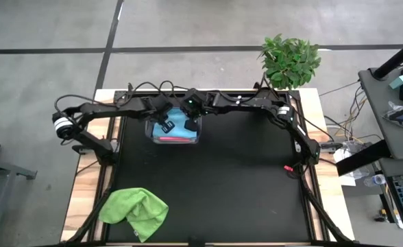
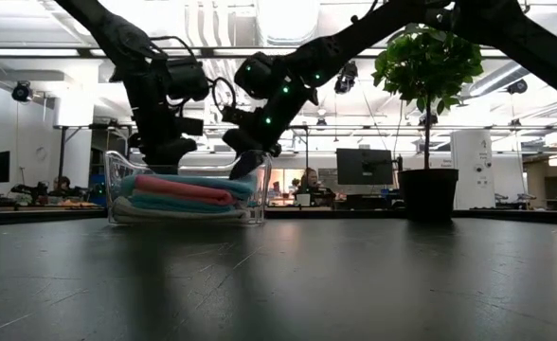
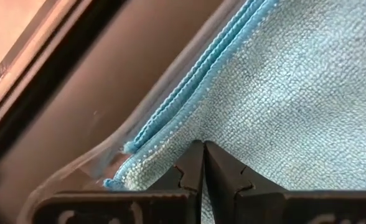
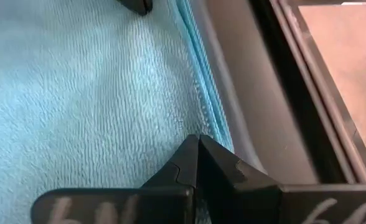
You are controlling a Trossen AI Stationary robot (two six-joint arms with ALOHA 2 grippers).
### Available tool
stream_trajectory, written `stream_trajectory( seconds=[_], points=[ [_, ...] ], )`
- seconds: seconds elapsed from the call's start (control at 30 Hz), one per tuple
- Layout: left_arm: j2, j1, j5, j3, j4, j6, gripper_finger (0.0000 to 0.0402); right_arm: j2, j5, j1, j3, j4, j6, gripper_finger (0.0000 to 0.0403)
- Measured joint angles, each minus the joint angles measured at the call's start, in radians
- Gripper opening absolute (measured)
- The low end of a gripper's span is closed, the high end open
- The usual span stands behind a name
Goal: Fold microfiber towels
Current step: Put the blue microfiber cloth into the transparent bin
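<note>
A clear plastic tub [image 1: 196, 134] stands at the far middle of the black table and holds a stack of folded towels. A light blue towel [image 1: 179, 122] lies on top, with a pink one [image 2: 179, 188] and more layers under it. My left gripper [image 3: 203, 144] is shut, its tips on the top towel near the tub's left wall. My right gripper [image 4: 198, 138] is shut, its tips on the same towel near the right wall. A lime green towel [image 1: 134, 209] lies crumpled on the table near the front left. My left gripper touches the light blue towel with its shut fingertips just inside the stitched edge [image 3: 170, 134], near a corner [image 3: 116, 182]. It comes from above, slanting down. No cloth shows between the fingers. The towel lies flat on the stack. My right gripper touches the light blue towel with its shut fingertips just inside the same stitched edge [image 4: 211, 109], by the tub wall. It comes from above, slanting down. No cloth shows between the fingers. The towel lies flat.
A potted plant [image 1: 290, 60] stands at the table's far right corner. A small red object [image 1: 288, 169] lies by the right edge. Bare black table [image 1: 229, 178] stretches between the tub and the front edge.
</note>
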Motion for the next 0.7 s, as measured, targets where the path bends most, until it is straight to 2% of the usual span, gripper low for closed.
stream_trajectory(
  seconds=[0.33, 0.7],
  points=[
    [0.016, 0.000, 0.000, 0.000, -0.002, 0.000, 0.0001, 0.000, 0.000, 0.000, -0.022, 0.009, -0.016, 0.0008],
    [-0.135, -0.004, 0.003, 0.013, -0.057, 0.004, 0.0001, -0.033, 0.027, 0.010, 0.005, -0.011, -0.028, 0.0008]
  ],
)
